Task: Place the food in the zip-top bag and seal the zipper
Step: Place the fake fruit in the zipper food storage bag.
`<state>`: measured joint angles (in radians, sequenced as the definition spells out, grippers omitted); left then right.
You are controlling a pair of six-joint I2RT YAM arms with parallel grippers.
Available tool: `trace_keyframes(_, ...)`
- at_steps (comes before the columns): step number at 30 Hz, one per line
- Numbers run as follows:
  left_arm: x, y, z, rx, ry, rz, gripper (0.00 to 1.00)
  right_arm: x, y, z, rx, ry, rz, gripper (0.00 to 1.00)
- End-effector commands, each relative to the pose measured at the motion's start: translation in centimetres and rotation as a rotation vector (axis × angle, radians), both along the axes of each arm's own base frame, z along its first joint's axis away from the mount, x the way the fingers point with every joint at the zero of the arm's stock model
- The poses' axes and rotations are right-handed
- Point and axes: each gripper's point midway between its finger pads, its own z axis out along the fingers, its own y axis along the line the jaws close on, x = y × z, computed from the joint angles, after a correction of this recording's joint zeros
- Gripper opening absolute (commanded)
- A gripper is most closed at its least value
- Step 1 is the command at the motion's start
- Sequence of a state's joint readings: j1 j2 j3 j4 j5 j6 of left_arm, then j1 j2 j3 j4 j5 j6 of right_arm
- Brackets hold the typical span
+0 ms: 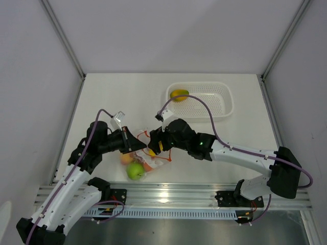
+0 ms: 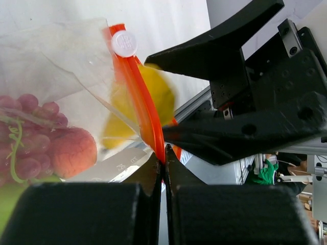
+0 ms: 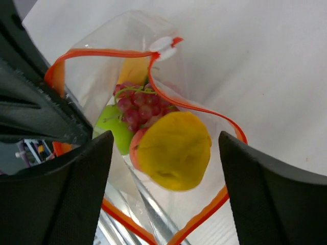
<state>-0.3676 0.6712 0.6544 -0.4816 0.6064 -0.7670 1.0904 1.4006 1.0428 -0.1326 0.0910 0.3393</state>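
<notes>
The zip-top bag (image 3: pixel 102 81) is clear and lies open, mouth toward my right gripper (image 3: pixel 165 135). That gripper is open, and a yellow fruit (image 3: pixel 173 150) sits in the bag's mouth between its fingers, apart from both. Deeper inside lie the grape bunch (image 3: pixel 138 107), a green apple (image 3: pixel 115 130) and a peach (image 2: pixel 71 150). My left gripper (image 2: pixel 164 158) is shut on the orange zipper (image 2: pixel 148 112) strip, holding one lip of the mouth up. The white slider (image 2: pixel 124 43) sits at the strip's far end. From above, both grippers meet over the bag (image 1: pixel 145 162).
A white perforated basket (image 1: pixel 225 94) stands at the back right with an orange-yellow mango (image 1: pixel 179 95) in its left corner. The metal rail (image 1: pixel 168 196) runs along the table's near edge just in front of the bag. White walls enclose the table.
</notes>
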Motion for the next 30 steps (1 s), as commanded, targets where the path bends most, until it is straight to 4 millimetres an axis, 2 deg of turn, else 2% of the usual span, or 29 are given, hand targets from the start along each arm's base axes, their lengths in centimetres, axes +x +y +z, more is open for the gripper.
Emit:
trace_keyframes(1, 0.1, -0.1, 2.5, -0.037, -0.058, -0.006, 0.01, -0.6, 2.3, 3.7, 0.126, -0.008, 0.059, 0.87)
trace_keyframes(3, 0.1, -0.1, 2.4, -0.035, -0.058, -0.005, 0.01, -0.6, 2.1, 3.7, 0.13, -0.003, 0.05, 0.99)
trace_keyframes(6, 0.0, -0.1, 2.3, -0.034, -0.058, -0.006, 0.01, -0.7, 1.8, 4.0, 0.135, -0.007, 0.047, 0.99)
trace_keyframes(9, -0.1, 0.0, 2.2, -0.033, -0.057, -0.004, 0.01, 0.5, 0.8, 4.1, 0.115, -0.014, -0.015, 0.99)
trace_keyframes(10, 0.0, 0.0, 2.2, -0.032, -0.06, -0.006, 0.01, 1.9, -0.1, 4.5, 0.116, -0.017, -0.066, 1.0)
trace_keyframes(11, -0.1, 0.0, 2.2, -0.033, -0.062, -0.006, 0.01, 2.6, -0.8, 4.2, 0.102, -0.004, -0.093, 0.99)
trace_keyframes(13, -0.1, 0.0, 2.1, -0.029, -0.06, -0.005, 0.01, 4.1, -1.9, 5.0, 0.117, -0.006, -0.137, 0.99)
trace_keyframes(14, -0.1, 0.1, 1.8, -0.025, -0.056, -0.003, 0.01, 5.8, -3.2, 5.4, 0.124, -0.014, -0.187, 0.99)
trace_keyframes(16, -0.1, 0.1, 1.6, -0.019, -0.056, -0.001, 0.01, 7.5, -4.5, 6.6, 0.148, -0.027, -0.23, 0.99)
trace_keyframes(18, -0.1, 0.2, 1.4, -0.016, -0.055, 0.001, 0.01, 10.6, -6.9, 7.1, 0.158, -0.033, -0.325, 0.99)
trace_keyframes(19, -0.1, 0.2, 1.3, -0.015, -0.055, 0.0, 0.01, 11.6, -7.9, 6.9, 0.149, -0.018, -0.369, 0.99)
trace_keyframes(20, -0.1, 0.2, 1.1, -0.014, -0.048, -0.001, 0.0, 13.2, -8.5, 7.0, 0.14, -0.01, -0.413, 0.99)
trace_keyframes(21, -0.1, 0.1, 1.3, -0.019, -0.052, -0.003, 0.01, 15.3, -10.3, 6.8, 0.126, -0.012, -0.479, 1.0)
trace_keyframes(22, -0.1, 0.1, 1.1, -0.017, -0.047, -0.003, 0.01, 16.7, -10.8, 5.5, 0.086, -0.009, -0.505, 1.0)
trace_keyframes(23, -0.1, 0.1, 1.2, -0.018, -0.052, -0.002, 0.01, 18.6, -12.1, 5.8, 0.071, -0.04, -0.564, 0.99)
trace_keyframes(25, -0.2, 0.1, 1.2, -0.018, -0.054, -0.004, 0.01, 20.7, -12.9, 4.9, 0.037, -0.045, -0.613, 0.99)
trace_keyframes(26, -0.2, 0.2, 1.2, -0.017, -0.053, -0.003, 0.0, 22.0, -13.0, 3.0, 0.009, -0.018, -0.63, 0.99)
trace_keyframes(27, -0.3, 0.2, 1.2, -0.016, -0.053, -0.003, 0.01, 23.3, -13.1, 3.7, 0.032, -0.018, -0.648, 0.99)
trace_keyframes(29, -0.3, 0.3, 1.0, -0.014, -0.048, 0.0, 0.01, 25.5, -14.0, 3.1, 0.067, 0.025, -0.686, 0.99)
trace_keyframes(30, -0.4, 0.3, 1.0, -0.016, -0.051, 0.001, 0.01, 27.0, -13.6, 2.4, 0.098, 0.074, -0.722, 0.99)
